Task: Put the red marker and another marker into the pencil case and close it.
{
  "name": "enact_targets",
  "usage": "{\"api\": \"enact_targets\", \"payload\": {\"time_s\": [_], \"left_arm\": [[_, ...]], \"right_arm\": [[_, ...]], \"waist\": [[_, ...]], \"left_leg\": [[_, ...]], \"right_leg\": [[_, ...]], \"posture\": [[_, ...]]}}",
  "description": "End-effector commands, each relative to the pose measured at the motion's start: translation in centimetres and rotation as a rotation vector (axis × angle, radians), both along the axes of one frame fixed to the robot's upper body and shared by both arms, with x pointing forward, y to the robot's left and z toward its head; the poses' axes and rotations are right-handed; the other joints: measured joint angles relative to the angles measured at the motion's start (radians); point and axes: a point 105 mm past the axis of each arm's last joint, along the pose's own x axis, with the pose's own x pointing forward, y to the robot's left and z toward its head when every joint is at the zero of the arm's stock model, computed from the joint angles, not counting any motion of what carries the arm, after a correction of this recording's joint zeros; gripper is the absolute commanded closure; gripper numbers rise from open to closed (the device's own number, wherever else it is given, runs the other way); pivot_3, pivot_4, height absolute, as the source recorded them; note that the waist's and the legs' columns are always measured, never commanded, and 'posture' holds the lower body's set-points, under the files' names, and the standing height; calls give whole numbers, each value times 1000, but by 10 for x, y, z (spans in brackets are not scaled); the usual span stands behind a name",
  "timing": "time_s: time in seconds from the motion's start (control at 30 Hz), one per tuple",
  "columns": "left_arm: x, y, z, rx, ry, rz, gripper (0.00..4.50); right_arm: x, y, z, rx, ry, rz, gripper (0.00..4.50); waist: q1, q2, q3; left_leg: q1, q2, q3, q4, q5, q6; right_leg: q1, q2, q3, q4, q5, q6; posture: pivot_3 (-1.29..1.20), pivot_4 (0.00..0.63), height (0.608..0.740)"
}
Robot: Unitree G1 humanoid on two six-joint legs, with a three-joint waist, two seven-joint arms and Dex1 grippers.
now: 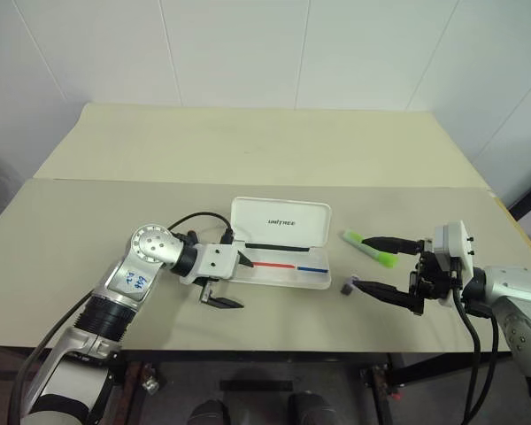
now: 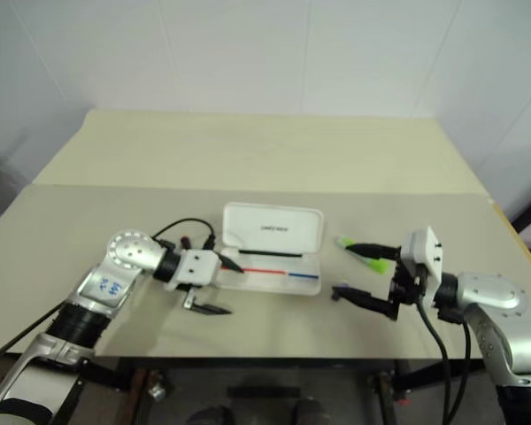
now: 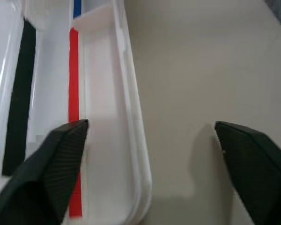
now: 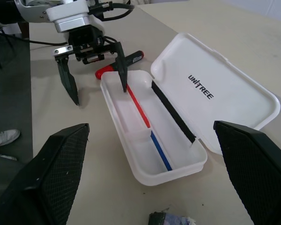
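The left gripper [image 1: 233, 280] hung with its jaws wide apart and empty over the near left end of the case [image 1: 283, 254], one finger above the tray, the other over bare table [image 1: 88, 230] in front. The right gripper [image 1: 380, 267] was also spread wide and empty, pointing level towards the case from the right. The case lay open, lid back flat, its tray with the red-and-blue stripe holding no marker. The red marker [image 4: 118, 64] lay on the table just outside the case's left end, behind the left gripper's fingers. The green marker [image 1: 368, 248] lay to the right of the case, close by the right gripper's upper finger. Both markers looked light, stiff and smooth, likely to roll or slip, so a grasp across the middle of the barrel seemed best. The case looked like thin hard plastic that could slide when pushed. A small dark stub [image 1: 346, 287] sat near the right gripper's lower finger and could get in the way.
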Motion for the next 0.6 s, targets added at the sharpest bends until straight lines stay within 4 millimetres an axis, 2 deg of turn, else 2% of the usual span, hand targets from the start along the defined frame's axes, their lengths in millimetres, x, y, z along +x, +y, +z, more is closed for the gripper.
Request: {"api": "enact_targets", "payload": {"time_s": [0.03,0.17,0.33,0.5,0.6], "left_arm": [[-5,-5,17,-61,-71,-4,33],[-8,-5,33,-113,-112,35,33],[-2,14,63,-242,-191,295,33],[-8,26,80,-506,-88,574,33],[-14,34,77,-567,-18,726,33]], "right_arm": [[2,-5,11,-5,-47,-3,0],[4,-4,11,-3,-47,10,0],[6,-6,11,-9,-31,49,0],[11,-7,12,-11,-18,79,0],[16,-8,13,-13,-16,95,0]], "waist": [[0,0,0],[2,0,0],[-1,0,0],[-1,0,0],[-1,0,0]], "left_leg": [[0,0,0,0,0,0],[0,0,0,-1,0,0],[0,0,0,-1,0,0],[0,0,-1,0,0,0],[1,0,-1,0,0,0]], "right_leg": [[0,0,0,0,0,0],[0,0,0,0,0,0],[0,0,0,0,0,0],[0,0,0,0,0,0],[1,0,-1,1,0,0]], "posture": [[0,150,740],[0,150,740],[0,150,740],[0,150,740],[0,150,740]]}}
